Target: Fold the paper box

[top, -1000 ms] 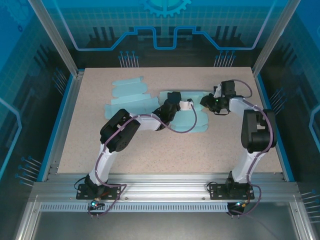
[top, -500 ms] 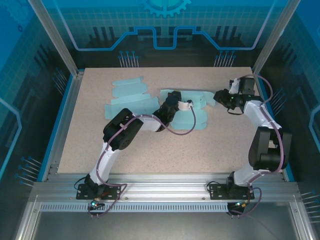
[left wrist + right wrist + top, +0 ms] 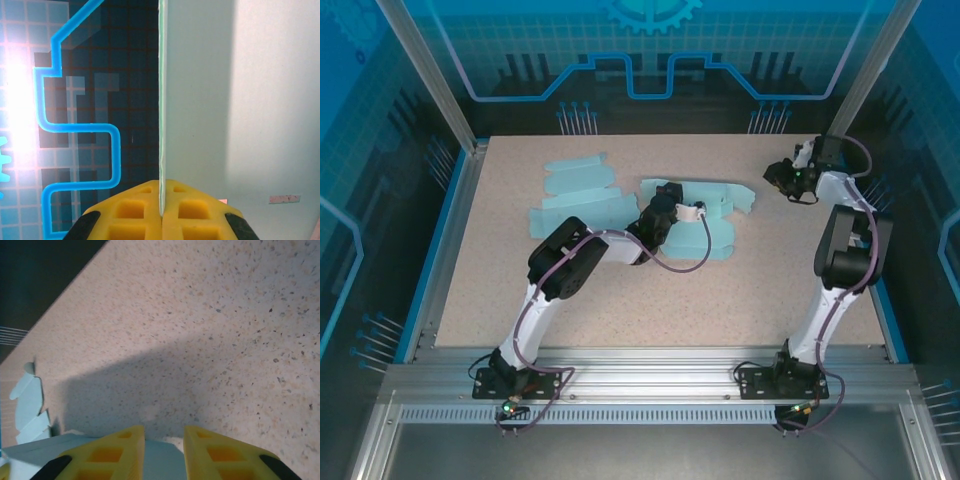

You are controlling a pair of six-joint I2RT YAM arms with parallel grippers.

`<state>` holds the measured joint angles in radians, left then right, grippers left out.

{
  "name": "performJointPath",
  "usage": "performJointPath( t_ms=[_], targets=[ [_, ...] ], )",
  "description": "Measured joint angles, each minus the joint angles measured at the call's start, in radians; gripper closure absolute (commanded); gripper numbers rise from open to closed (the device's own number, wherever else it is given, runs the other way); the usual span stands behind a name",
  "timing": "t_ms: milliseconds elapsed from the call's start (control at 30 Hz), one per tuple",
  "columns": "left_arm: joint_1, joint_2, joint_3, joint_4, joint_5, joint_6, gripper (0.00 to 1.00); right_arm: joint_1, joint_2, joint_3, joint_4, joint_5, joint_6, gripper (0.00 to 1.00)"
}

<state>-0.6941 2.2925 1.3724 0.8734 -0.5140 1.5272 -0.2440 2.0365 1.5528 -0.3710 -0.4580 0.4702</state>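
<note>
Teal paper box (image 3: 720,235) lies mostly flat at the middle of the table (image 3: 620,300), beside a second flat blank (image 3: 575,190) on its left. We see the left gripper (image 3: 161,202) clamped on one lifted panel, with the sheet's edge pinched between its yellow fingers (image 3: 130,217). We find the right gripper (image 3: 782,180) near the table's far right, apart from the box, its jaws narrowly parted with nothing between the tips.
</note>
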Motion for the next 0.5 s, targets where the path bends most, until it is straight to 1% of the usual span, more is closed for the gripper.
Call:
performJointPath(
  t_ms=[133, 367, 500],
  targets=[
    [0.003, 0.002, -0.001, 0.011, 0.008, 0.008, 1.00, 0.025, 0.064, 0.027, -0.023, -0.008, -0.030, 0.71],
    [0.005, 0.007, -0.001, 0.024, 0.014, 0.021, 1.00, 0.089, 0.071, 0.027, -0.032, -0.024, -0.088, 0.71],
    [0.005, 0.008, -0.001, 0.026, 0.015, 0.023, 1.00, 0.094, 0.071, 0.007, -0.016, -0.031, -0.109, 0.71]
  ],
)
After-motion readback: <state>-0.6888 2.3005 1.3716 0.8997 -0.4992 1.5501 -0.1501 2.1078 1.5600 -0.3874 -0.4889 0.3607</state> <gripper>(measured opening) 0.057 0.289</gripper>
